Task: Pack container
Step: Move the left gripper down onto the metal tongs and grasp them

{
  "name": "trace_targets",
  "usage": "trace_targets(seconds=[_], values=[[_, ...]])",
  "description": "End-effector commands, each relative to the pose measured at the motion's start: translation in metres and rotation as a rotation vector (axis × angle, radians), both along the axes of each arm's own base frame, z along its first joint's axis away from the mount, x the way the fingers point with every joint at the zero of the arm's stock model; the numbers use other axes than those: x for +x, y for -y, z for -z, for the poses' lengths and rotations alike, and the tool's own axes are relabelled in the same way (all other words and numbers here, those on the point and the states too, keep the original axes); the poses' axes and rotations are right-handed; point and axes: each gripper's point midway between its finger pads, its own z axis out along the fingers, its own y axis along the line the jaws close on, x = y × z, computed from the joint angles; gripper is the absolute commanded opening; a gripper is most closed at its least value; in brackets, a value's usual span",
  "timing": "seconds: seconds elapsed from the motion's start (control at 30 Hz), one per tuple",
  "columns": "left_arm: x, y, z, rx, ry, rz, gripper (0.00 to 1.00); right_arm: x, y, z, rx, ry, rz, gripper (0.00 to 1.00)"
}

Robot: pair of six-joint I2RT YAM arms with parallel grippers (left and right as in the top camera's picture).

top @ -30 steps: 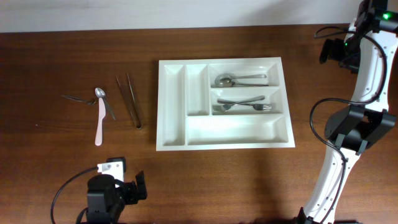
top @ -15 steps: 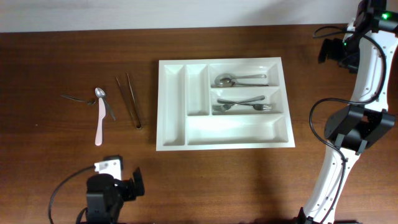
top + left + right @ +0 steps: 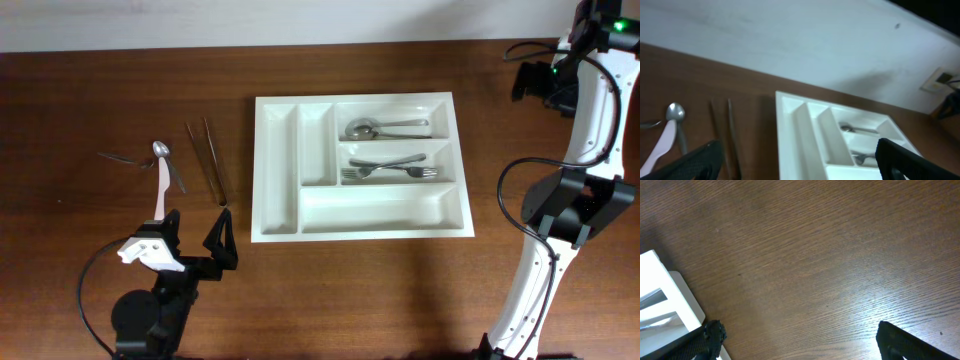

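The container [image 3: 276, 180] is a white five-compartment tray in the middle of the table. One of its long compartments holds a spoon [image 3: 385, 128] and another holds forks [image 3: 395, 168]. Left of it lie slim metal tongs [image 3: 208, 160], a metal spoon [image 3: 160, 150] and a pale pink utensil [image 3: 159, 200]. My left gripper [image 3: 198, 232] is open and empty, raised above the front of the table, just short of the pink utensil and the tongs. In its wrist view the left gripper [image 3: 799, 147] faces the container [image 3: 790, 135]. My right gripper [image 3: 799, 329] is open over bare wood beside the container's corner [image 3: 670, 295].
A thin dark utensil [image 3: 120, 157] lies at the far left, close to the metal spoon. The right arm [image 3: 585, 120] stands folded along the table's right edge. A pale wall [image 3: 790, 40] runs behind the table's far edge.
My left arm has risen from the front edge and swung forward, so its open fingers now sit over the table near the pink utensil. The right arm has not moved.
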Motion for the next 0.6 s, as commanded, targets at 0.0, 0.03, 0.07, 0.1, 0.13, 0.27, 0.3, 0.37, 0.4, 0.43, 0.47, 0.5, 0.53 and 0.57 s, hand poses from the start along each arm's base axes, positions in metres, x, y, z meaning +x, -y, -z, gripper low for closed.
trace_targets(seconds=[0.0,0.03,0.07,0.1,0.13,0.27,0.3,0.37,0.4,0.43,0.47,0.5,0.53,0.57], values=[[0.001,0.007,-0.009,-0.028,0.002,0.038,0.99,0.002,-0.003,-0.014,-0.003,0.034,-0.013,0.99],[0.003,0.007,-0.012,-0.027,-0.006,0.037,0.99,0.002,-0.003,-0.014,-0.003,0.034,-0.013,0.99],[0.007,0.007,-0.015,-0.015,-0.014,0.039,0.99,0.002,-0.003,-0.014,-0.003,0.034,-0.013,0.99],[0.011,0.007,-0.019,0.001,-0.027,0.04,0.99,0.002,-0.003,-0.014,-0.003,0.034,-0.013,0.99],[0.017,0.007,-0.024,0.021,-0.044,0.042,0.99,0.002,-0.003,-0.014,-0.003,0.034,-0.013,0.99],[0.053,0.005,-0.046,0.114,-0.17,0.047,0.99,0.002,-0.003,-0.014,-0.003,0.034,-0.013,0.99],[0.059,0.004,-0.047,0.124,-0.195,0.04,0.99,0.002,-0.003,-0.014,-0.003,0.034,-0.013,0.99],[0.075,-0.004,-0.05,0.14,-0.281,-0.001,0.99,0.002,-0.003,-0.014,-0.003,0.034,-0.013,0.99],[0.085,-0.011,-0.049,0.156,-0.343,-0.036,0.99,0.002,-0.003,-0.014,-0.003,0.034,-0.013,0.99],[0.091,-0.015,-0.048,0.17,-0.388,-0.059,0.99,0.002,-0.003,-0.014,-0.003,0.034,-0.013,0.99],[0.099,-0.021,-0.045,0.186,-0.454,-0.088,0.99,0.002,-0.003,-0.014,-0.003,0.034,-0.013,0.99],[0.106,-0.024,-0.041,0.198,-0.513,-0.101,0.99,0.002,-0.003,-0.014,-0.003,0.034,-0.013,0.99],[0.112,-0.024,-0.037,0.223,-0.565,-0.09,0.99,0.002,-0.003,-0.014,-0.003,0.034,-0.013,0.99],[0.115,-0.024,-0.034,0.239,-0.6,-0.08,0.99,0.002,-0.003,-0.014,-0.003,0.034,-0.013,0.99]])
